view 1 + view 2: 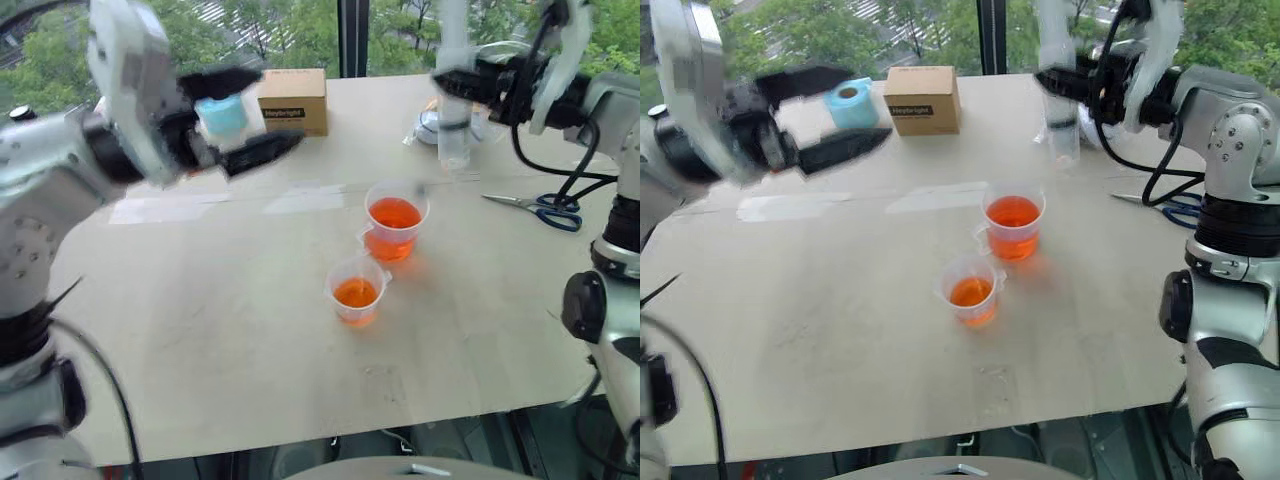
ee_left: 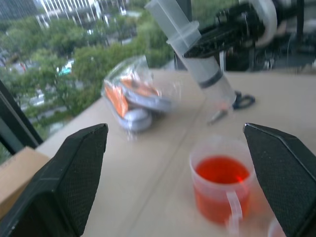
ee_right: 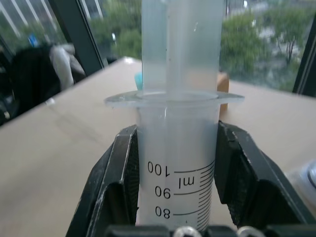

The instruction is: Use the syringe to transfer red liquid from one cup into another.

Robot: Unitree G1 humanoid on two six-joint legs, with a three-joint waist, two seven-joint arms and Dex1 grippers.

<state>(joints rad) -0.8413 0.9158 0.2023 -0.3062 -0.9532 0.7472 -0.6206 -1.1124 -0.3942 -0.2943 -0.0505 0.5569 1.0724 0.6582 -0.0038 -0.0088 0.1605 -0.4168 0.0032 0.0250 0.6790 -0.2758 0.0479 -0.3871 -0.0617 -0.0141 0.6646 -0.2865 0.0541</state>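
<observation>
Syringe [image 3: 177, 148] first — it is up in the air, held upright by the right gripper [image 3: 175, 168], above the far right part of the worktop [image 1: 200, 340]. The two black fingers [image 3: 116, 182] pinch the clear barrel just under its flat collar, with the white plunger sticking up and the tip pointing down. The barrel looks empty, with no red in it that I can see.

Both cups stand near the middle of the worktop, touching or almost touching. The larger cup [image 1: 396, 222] is farther from the robot and holds red liquid [image 1: 395, 213]. The smaller cup [image 1: 356, 290] is closer to the near edge and has some red liquid in it too.

So the picking up is done. What is left, I think, is the main job: dip the tip into the larger cup, pull the plunger, move over the smaller cup and push the liquid out. The tip is not over the larger cup yet; it hangs nearer the far edge.

The left gripper [image 2: 177, 173] is spread wide and holds nothing — it hangs over the far left part of the worktop, maybe ready to work the plunger.

The head views show both cups, a cardboard box [image 1: 293, 100] and a blue roll [image 1: 849, 103] by the far edge, and scissors [image 1: 540, 208] near the right edge. The left wrist view shows a clear bag [image 2: 140, 98] of things by the far edge. The right wrist view shows the number marks on the barrel up close.
</observation>
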